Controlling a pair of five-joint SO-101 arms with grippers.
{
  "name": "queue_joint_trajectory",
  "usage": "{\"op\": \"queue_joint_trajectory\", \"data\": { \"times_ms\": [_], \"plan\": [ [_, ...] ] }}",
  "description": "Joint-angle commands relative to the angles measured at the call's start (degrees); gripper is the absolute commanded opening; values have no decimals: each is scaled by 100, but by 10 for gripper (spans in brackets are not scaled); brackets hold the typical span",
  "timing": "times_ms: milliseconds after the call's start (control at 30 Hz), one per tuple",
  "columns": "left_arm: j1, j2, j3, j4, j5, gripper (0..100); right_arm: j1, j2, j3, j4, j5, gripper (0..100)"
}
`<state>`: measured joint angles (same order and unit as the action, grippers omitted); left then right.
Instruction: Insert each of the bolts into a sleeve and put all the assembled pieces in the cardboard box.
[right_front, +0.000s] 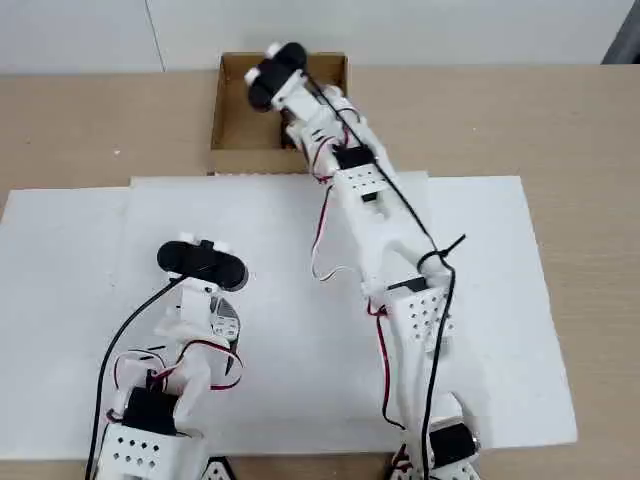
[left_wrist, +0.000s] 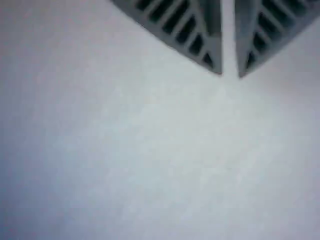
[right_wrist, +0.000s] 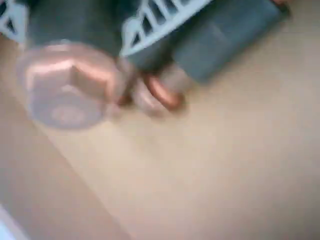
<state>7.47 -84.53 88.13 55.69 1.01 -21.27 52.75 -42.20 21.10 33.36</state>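
Observation:
My right arm (right_front: 340, 150) stretches across the table, its wrist down inside the cardboard box (right_front: 235, 110). In the right wrist view my right gripper (right_wrist: 70, 40) has white fingers (right_wrist: 155, 22) on either side of a dark sleeve (right_wrist: 75, 20) with a copper hex-headed bolt (right_wrist: 65, 85) in it, just above the box floor (right_wrist: 225, 150). A second dark sleeve (right_wrist: 225, 35) with a copper bolt end (right_wrist: 160, 92) lies beside it. My left arm (right_front: 200, 265) sits folded at the near left. My left gripper (left_wrist: 229, 70) is shut and empty, close over the white sheet (left_wrist: 150, 150).
A white foam sheet (right_front: 270, 300) covers most of the wooden table (right_front: 560, 120). The cardboard box stands just beyond the sheet's far edge. Red, white and black cables (right_front: 325, 240) hang along both arms.

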Motion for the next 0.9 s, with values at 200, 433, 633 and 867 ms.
{"op": "queue_joint_trajectory", "data": {
  "times_ms": [200,433,633,867],
  "plan": [
    [-26,-53,-22,0,-26,6,-189,189,-765,-163,607,179],
    [-26,-53,-22,0,-26,6,-215,207,-782,-154,651,220],
    [-26,-53,-22,0,-26,6,-92,127,-844,-136,615,219],
    [-26,-53,-22,0,-26,6,110,-497,-949,963,615,0]
  ]
}}
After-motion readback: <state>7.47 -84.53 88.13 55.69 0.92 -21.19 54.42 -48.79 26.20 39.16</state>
